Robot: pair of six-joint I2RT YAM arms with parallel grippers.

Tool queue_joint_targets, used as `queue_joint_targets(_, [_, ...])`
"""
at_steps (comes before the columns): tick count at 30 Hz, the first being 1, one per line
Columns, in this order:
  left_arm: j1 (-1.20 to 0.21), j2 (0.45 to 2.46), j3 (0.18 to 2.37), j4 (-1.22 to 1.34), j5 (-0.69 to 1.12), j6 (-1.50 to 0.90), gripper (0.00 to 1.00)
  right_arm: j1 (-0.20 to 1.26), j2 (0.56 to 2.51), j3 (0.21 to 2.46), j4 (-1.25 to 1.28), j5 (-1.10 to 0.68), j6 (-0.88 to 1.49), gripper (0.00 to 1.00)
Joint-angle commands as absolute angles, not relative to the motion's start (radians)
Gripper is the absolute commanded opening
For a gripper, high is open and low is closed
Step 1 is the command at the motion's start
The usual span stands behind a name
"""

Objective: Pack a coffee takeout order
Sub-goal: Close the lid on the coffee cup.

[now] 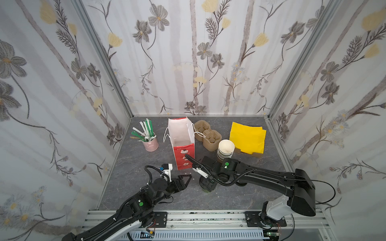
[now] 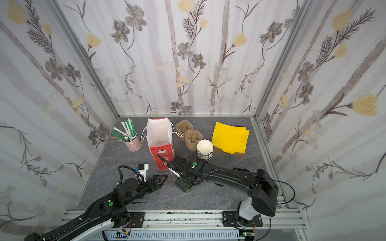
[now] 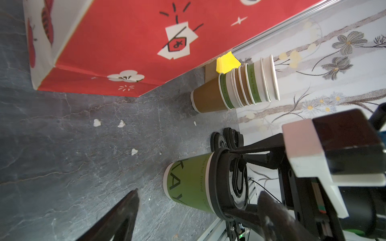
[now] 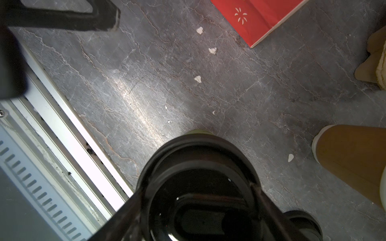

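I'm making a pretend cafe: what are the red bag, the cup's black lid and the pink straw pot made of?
The red bag looks like matte paper: sharp creased folds, white inside. The black lid is probably glossy plastic, with moulded ridges. The pink pot may be painted metal, smooth; too small to be sure.

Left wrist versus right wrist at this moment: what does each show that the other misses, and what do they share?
Only left wrist: the cup with its green side, the white rims of the stack, a yellow napkin corner, the floral wall.
Only right wrist: a tan carrier edge.
Both: the black lid clamped by the right gripper, the red bag, the stack's brown base, the grey table.
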State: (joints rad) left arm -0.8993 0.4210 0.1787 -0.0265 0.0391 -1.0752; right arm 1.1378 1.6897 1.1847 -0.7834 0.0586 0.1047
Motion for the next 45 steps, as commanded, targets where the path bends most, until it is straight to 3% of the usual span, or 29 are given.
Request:
queue_joint_targets(1, [-0.895, 0.442, 0.181, 0.021, 0.134, -1.109, 0.83, 1.138, 1.693, 1.153, -0.788, -0.029, 0.082, 0.73])
queue_joint_targets(5, [-0.891, 0.514, 0.199, 0.088, 0.232, -1.112, 0.81, 1.134, 1.667, 1.124, -0.769, -0.033, 0.081, 0.73])
queue_joint_targets(12, [-0.878, 0.691, 0.200, 0.307, 0.353, -1.147, 0.86, 1.134, 1.641, 1.082, -0.743, -0.042, 0.077, 0.76])
queue_joint_targets(19, [-0.839, 0.833, 0.246, 0.357, 0.428, -1.136, 0.86, 1.134, 1.636, 1.081, -0.731, -0.035, 0.077, 0.78])
queue_joint_targets(34, [-0.825, 0.989, 0.281, 0.437, 0.487, -1.114, 0.76, 1.134, 1.612, 1.055, -0.716, -0.048, 0.087, 0.79])
queue_joint_targets(45, [-0.818, 1.075, 0.278, 0.446, 0.505, -1.083, 0.58, 1.134, 1.603, 1.051, -0.708, -0.052, 0.086, 0.79])
